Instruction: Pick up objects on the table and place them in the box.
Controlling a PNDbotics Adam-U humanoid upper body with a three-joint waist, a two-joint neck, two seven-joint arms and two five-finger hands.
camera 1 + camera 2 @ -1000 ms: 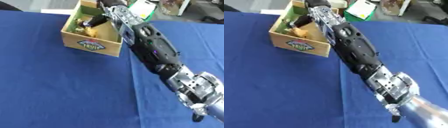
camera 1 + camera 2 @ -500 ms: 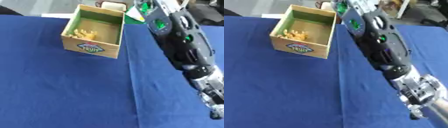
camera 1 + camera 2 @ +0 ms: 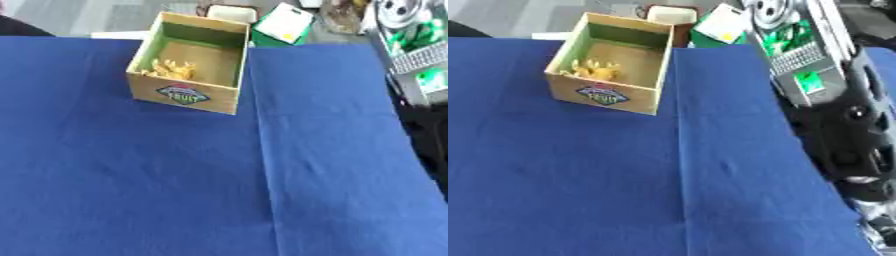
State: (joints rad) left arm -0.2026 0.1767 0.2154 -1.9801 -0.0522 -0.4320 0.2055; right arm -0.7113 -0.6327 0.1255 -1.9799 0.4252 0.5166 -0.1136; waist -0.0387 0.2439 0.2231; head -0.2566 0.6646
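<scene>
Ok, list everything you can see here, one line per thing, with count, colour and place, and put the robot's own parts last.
Open wooden box with a fruit label: one, tan with a green inside, far left part of the table.
Small yellow-orange object: one, lying inside the box near its front left corner; shape unclear.
Blue cloth: one, covers the table, with a crease running front to back.
Green and white packet: one, beyond the table's far edge, right of the box.
White-rimmed container: one, behind the box, off the cloth.
Robot arm: one, the right, black with silver and green-lit parts, along the right edge; no robot hand is visible.
</scene>
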